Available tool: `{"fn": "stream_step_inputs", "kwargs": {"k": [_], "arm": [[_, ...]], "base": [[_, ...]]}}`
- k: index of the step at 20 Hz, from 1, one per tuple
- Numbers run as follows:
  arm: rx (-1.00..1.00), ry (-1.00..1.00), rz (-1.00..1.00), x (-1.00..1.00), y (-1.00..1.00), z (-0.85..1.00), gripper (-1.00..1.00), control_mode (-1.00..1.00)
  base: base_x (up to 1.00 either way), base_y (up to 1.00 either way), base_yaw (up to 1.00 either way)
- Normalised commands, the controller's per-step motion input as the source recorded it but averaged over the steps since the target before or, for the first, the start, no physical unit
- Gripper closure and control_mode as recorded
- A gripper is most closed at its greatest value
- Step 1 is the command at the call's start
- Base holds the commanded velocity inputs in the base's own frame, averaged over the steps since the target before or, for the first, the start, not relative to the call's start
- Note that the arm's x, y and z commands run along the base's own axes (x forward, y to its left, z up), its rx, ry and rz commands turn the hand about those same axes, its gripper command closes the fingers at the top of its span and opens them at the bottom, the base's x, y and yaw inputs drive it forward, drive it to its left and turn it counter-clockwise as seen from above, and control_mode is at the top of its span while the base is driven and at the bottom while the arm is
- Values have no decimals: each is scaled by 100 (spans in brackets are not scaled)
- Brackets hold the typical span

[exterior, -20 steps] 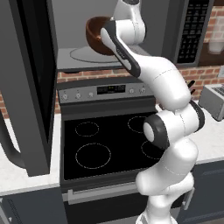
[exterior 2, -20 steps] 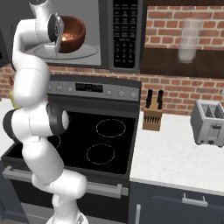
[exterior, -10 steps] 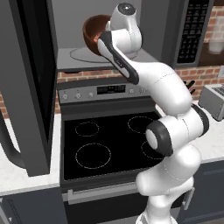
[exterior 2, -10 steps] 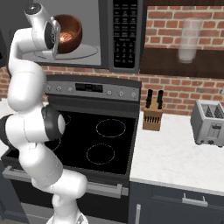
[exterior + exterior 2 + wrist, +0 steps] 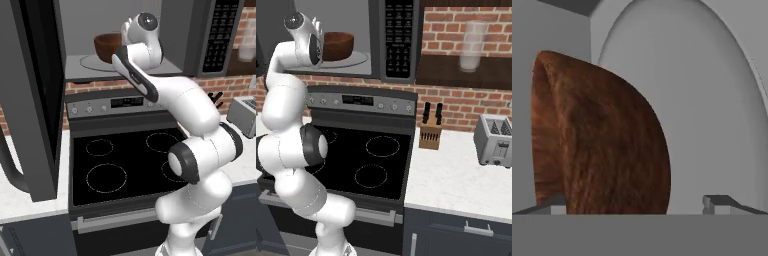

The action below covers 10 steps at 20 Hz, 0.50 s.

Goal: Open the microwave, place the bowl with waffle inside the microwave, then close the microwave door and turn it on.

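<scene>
The microwave (image 5: 210, 35) hangs above the stove, and the microwave door (image 5: 30, 100) is swung wide open to the left. The reddish-brown bowl (image 5: 106, 46) (image 5: 338, 45) stands upright on the glass turntable (image 5: 92, 63) inside the cavity. The waffle is hidden inside the bowl. My hand reaches into the cavity at the bowl's right side. In the hand view my gripper (image 5: 634, 205) is open, its fingertips (image 5: 718, 203) far apart, with the bowl's wall (image 5: 607, 140) between them. The right tip stands clear of the bowl.
Below the microwave is the black stove (image 5: 125, 160) with its control panel (image 5: 361, 101). On the counter to the right are a knife block (image 5: 431, 132) and a toaster (image 5: 496, 140). A glass (image 5: 473, 45) stands on the shelf beside the keypad (image 5: 398, 35).
The fingers have spread apart and let go of the bowl, which now rests on the turntable. The hand has stayed at the bowl's side.
</scene>
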Motion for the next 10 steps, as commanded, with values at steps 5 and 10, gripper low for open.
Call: {"fn": "stream_step_inputs", "kwargs": {"k": [5,10], "arm": [[16,-37,6,21,0,7,-100,-100],[13,-50,9,-52,0,31,-100,-100]], "base": [[0,0,0],[0,0,0]]}}
